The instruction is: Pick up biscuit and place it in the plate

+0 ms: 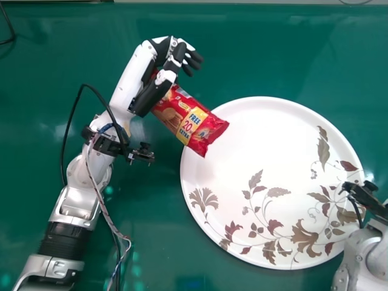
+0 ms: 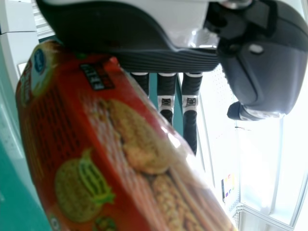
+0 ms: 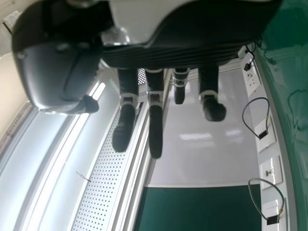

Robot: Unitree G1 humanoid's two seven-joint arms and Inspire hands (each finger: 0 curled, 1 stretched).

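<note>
**Red biscuit packet (image 1: 191, 124) at the rim of a large white plate (image 1: 254, 133), held in the left hand (image 1: 151, 96)**

The round plate sits on a glossy green counter (image 1: 242, 36), right of centre in the head view. Inside it, printed leaves and flowers in brown and dark red spread across the near and right-hand parts. The packet, red with a yellow label, slants from the left hand toward the plate, its lower end overlapping the far left rim; whether it touches the plate, I cannot tell. Its upper end is partly hidden by the hand. The left hand is partly closed and holds the packet. The right hand (image 3: 183, 53), seen in the right wrist view, is open, its fingers nearly straight and holding nothing.
</note>
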